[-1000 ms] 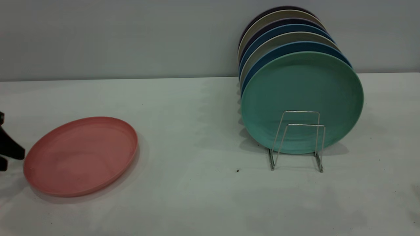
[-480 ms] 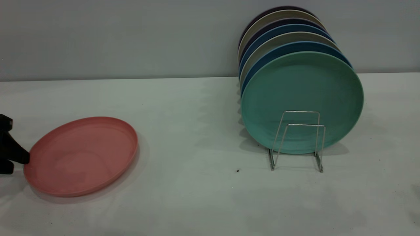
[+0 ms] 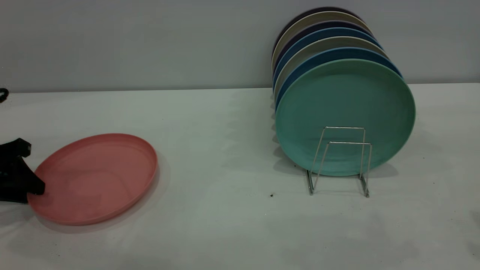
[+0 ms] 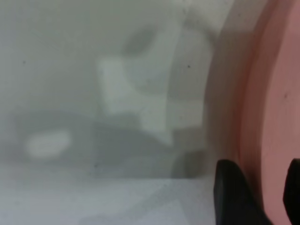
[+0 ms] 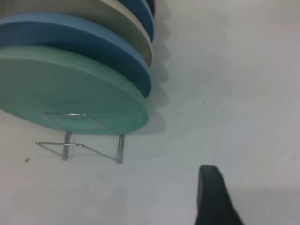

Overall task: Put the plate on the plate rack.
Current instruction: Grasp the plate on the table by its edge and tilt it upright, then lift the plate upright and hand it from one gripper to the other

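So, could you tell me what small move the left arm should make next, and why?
Probably shut the left claw on the pink plate's near rim. The wrist view shows one finger outside the rim and the other over the plate's inside, so the rim already sits between the open fingers. The plate lies flat on the table, not yet lifted toward the plate rack.

Soft, even overhead light, kinda dim. The plate [image 3: 93, 178] throws a faint shadow on the surface [image 3: 225, 225]. The left wrist view is super blurry close-up; the exterior view stays sharp.

1 pink plate [image 3: 93, 178] flat on table, 7 plates upright in 1 wire rack [image 3: 339, 161].
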